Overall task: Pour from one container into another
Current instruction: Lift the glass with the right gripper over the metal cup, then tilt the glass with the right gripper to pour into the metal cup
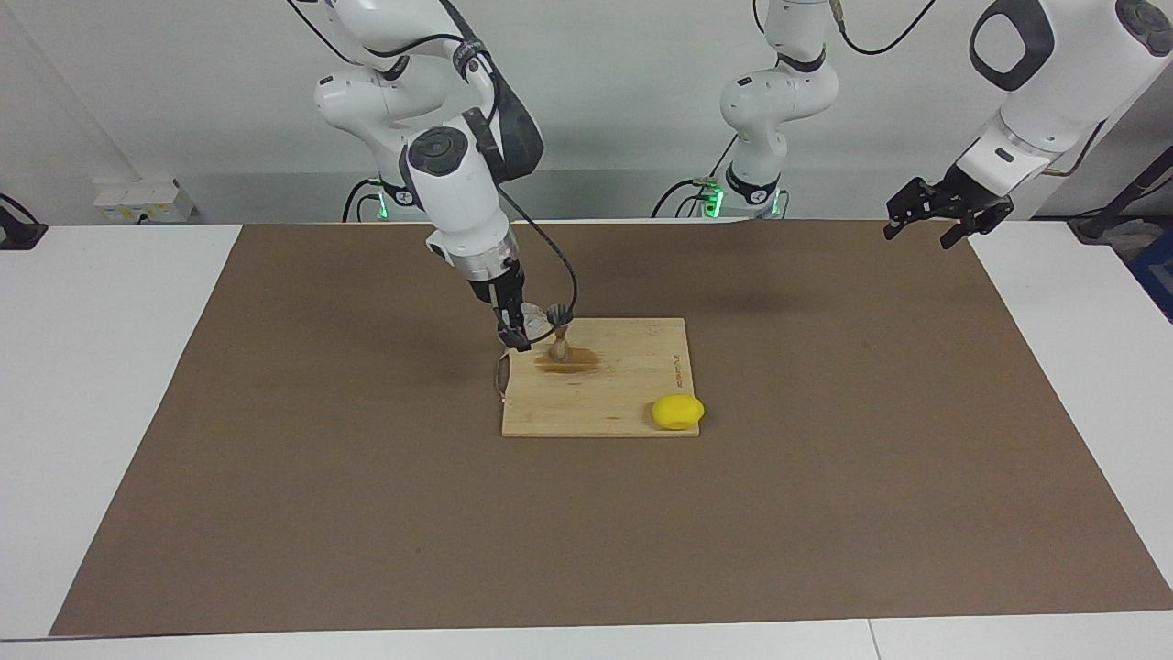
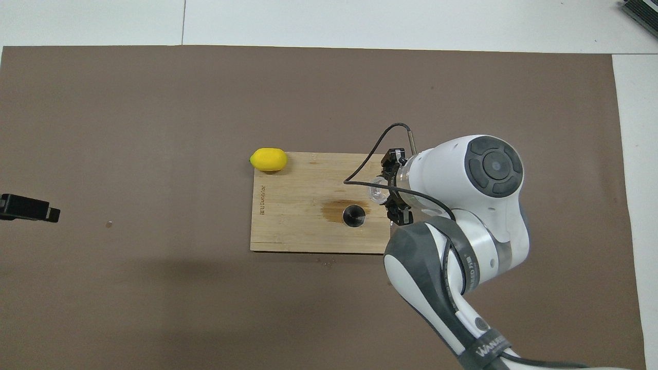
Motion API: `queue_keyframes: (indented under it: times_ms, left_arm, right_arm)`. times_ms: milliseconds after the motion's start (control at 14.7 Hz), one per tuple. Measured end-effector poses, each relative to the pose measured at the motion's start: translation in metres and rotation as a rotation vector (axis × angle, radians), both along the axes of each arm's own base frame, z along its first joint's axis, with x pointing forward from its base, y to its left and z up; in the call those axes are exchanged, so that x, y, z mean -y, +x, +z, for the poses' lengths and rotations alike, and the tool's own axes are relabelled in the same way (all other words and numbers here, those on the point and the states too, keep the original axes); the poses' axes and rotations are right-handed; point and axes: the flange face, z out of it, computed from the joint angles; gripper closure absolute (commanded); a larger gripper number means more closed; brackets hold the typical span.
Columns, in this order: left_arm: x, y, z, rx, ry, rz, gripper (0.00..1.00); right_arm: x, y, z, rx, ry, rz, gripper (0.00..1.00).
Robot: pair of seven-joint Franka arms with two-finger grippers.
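The small clear glass cup [image 1: 534, 321] [image 2: 377, 190] hangs in the air with my right gripper [image 1: 524, 326] shut on it. It is over the wooden cutting board [image 1: 623, 390] [image 2: 303, 236], near the board's handle end. It sits level with the top cone of the metal hourglass jigger [image 1: 560, 335] [image 2: 353, 215], close beside it on the right arm's side. Whether cup and jigger touch I cannot tell. The jigger stands upright on a brown wet stain [image 2: 334, 209] on the board. My left gripper [image 1: 948, 213] [image 2: 28, 208] waits open and holds nothing, raised over the left arm's end of the table.
A yellow lemon [image 1: 678, 412] [image 2: 268, 159] lies at the board's corner farther from the robots, toward the left arm's end. A brown mat [image 1: 367, 513] covers the table under everything. The board's metal handle [image 1: 500, 371] sticks out under the right arm's wrist.
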Motion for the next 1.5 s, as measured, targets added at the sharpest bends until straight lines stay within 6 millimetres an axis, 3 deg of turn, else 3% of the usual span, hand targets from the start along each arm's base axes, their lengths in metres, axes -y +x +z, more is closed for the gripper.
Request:
queue_keyframes:
  times_ms: [477, 818, 1500]
  left_arm:
    - [0.022, 0.016, 0.005, 0.091, 0.073, 0.040, 0.00]
    - [0.044, 0.037, -0.009, 0.095, 0.090, -0.003, 0.00]
    - [0.043, 0.037, -0.008, 0.064, 0.096, 0.023, 0.00]
  right_arm:
    - [-0.025, -0.016, 0.002, 0.043, -0.088, 0.051, 1.00]
    - [-0.032, -0.025, 0.000, 0.066, -0.141, 0.082, 1.00]
    - [-0.048, -0.046, -0.006, 0.113, -0.250, 0.166, 1.00]
